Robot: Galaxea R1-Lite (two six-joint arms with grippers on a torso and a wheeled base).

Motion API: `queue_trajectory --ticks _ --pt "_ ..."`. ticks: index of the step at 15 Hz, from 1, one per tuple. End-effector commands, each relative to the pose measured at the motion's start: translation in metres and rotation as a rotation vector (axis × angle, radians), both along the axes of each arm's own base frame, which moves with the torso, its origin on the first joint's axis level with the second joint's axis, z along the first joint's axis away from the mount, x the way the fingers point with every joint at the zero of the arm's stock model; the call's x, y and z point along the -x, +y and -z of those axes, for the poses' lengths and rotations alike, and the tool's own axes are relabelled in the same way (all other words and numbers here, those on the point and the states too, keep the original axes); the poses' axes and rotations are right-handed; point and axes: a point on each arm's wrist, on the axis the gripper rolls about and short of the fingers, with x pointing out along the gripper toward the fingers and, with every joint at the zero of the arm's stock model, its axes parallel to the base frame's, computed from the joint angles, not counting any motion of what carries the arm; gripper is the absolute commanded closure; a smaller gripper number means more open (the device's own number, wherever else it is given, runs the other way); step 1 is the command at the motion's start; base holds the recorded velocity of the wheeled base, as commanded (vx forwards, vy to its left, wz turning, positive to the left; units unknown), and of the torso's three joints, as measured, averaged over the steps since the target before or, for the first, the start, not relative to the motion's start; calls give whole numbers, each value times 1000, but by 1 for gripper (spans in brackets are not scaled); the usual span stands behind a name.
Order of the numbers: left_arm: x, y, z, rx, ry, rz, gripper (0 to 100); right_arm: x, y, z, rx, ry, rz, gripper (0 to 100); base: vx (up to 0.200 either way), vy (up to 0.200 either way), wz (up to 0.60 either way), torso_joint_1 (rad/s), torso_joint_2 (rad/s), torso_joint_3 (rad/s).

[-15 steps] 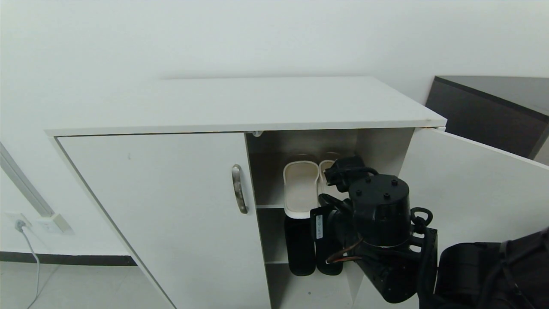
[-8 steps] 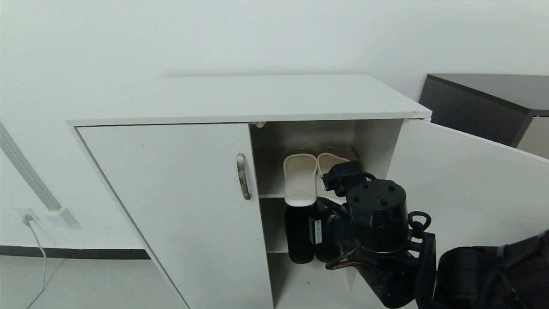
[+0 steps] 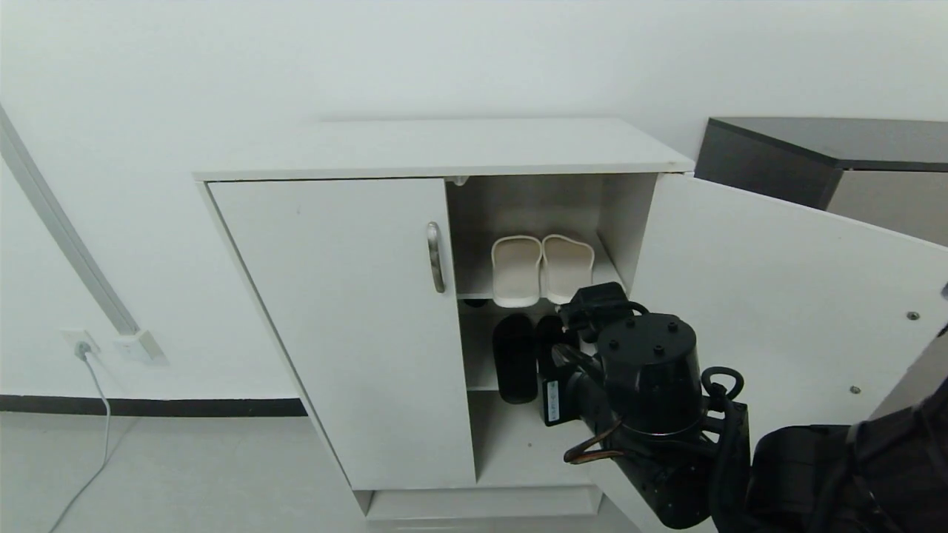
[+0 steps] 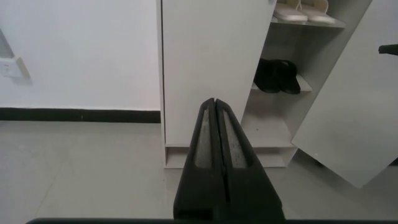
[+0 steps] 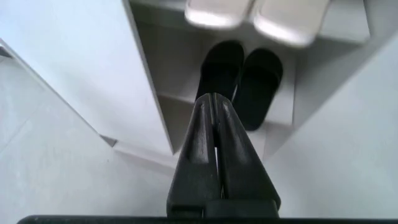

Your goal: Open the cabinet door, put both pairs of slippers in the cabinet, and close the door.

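With white slippers (image 3: 542, 268) on the cabinet's (image 3: 444, 144) upper shelf, black slippers (image 3: 516, 357) just below, and both arms' jaws clenched empty, I'd take the right arm (image 3: 652, 363) round the open door (image 3: 778, 296) and push near its free edge.

Right arm (image 3: 648, 370) hides the near part of the right black slipper (image 3: 549, 331) and the lower right inside of the cabinet (image 3: 444, 148). Open door (image 3: 778, 296) is cut off by the head view's right edge, its lower corner behind the arm. White slippers (image 5: 252, 14) are blurred and cut by the frame edge in the right wrist view, and also cut in the left wrist view. Dark furniture (image 3: 778, 159) at far right is cut off. Wall socket (image 3: 78, 344) is too small for detail.
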Motion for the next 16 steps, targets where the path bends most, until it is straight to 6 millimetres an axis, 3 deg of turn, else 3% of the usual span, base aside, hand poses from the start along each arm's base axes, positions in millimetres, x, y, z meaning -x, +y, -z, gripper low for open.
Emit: queue_trajectory --ticks 1,5,16 --pt "0 0 0 1 0 1 100 -3 -1 3 6 3 7 100 -200 0 0 -2 2 2" --pt "0 0 0 1 0 1 100 -7 -3 9 8 -1 12 100 -200 0 0 4 4 1" --pt "0 0 0 1 0 -1 100 -14 -5 24 59 21 19 100 0 0 0 0 0 0"
